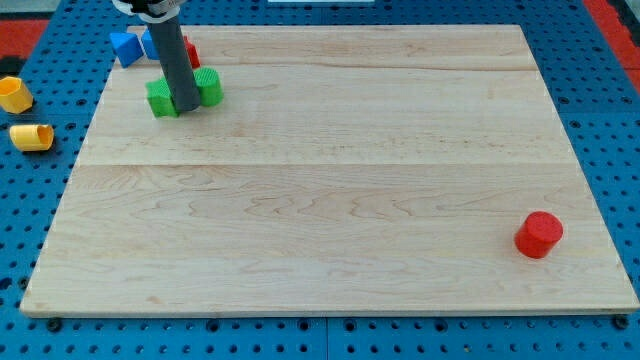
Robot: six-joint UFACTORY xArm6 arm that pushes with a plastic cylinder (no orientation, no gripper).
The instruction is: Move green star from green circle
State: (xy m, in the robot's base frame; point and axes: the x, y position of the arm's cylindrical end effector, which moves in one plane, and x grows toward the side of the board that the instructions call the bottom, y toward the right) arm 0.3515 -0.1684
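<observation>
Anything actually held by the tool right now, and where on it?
Nothing is held: the rod has no way to grasp. My tip sits between the two green blocks, the left one and the right one; contact cannot be told.

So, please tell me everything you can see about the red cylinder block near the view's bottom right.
The red cylinder looks like a short, solid, matte block, evenly bright red, with a flat round top. It stands upright on the pale wooden board, near its right edge and bottom corner. Nothing touches it except the board. My tip is far away, at the view's top left.
</observation>
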